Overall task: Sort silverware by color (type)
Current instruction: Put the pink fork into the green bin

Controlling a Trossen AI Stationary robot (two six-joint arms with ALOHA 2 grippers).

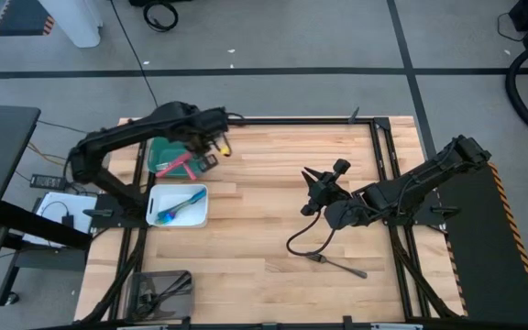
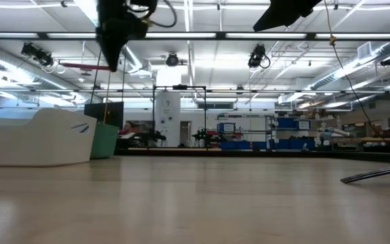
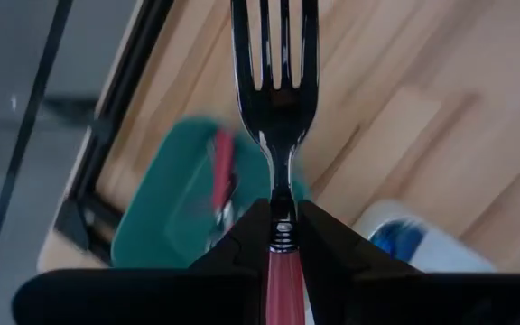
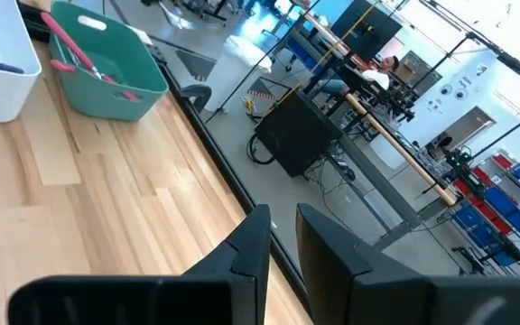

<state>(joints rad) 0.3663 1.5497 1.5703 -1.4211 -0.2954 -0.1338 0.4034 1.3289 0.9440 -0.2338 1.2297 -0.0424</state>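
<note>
My left gripper [image 3: 283, 226] hangs over the table's far-left part, above the green bin [image 1: 165, 154], shut on a red-handled fork [image 3: 276, 99]. The green bin holds other red-handled pieces [image 3: 222, 170]. Beside it, the white bin [image 1: 178, 205] holds blue-handled ones [image 1: 174, 209]. One dark grey utensil [image 1: 341, 266] lies flat on the wood near the right front, also seen in the low view [image 2: 378, 175]. My right gripper [image 4: 283, 230] hovers raised over the table's right half, fingers close together with nothing between them. My left gripper pinches the fork between its two fingers where the red handle meets the metal neck [image 3: 283, 236]. The fork runs across the fingers, its tines [image 3: 274, 41] sticking out to one side. The fingers point down from above, and the fork is lifted clear over the green bin.
A grey bin [image 1: 163, 286] with dark pieces sits at the table's near-left corner. A black frame rail [image 1: 385, 156] runs along the table's right side. Bare wood lies across the middle [image 1: 264, 220]. The right arm's cable loops down near the dark utensil [image 1: 299, 244].
</note>
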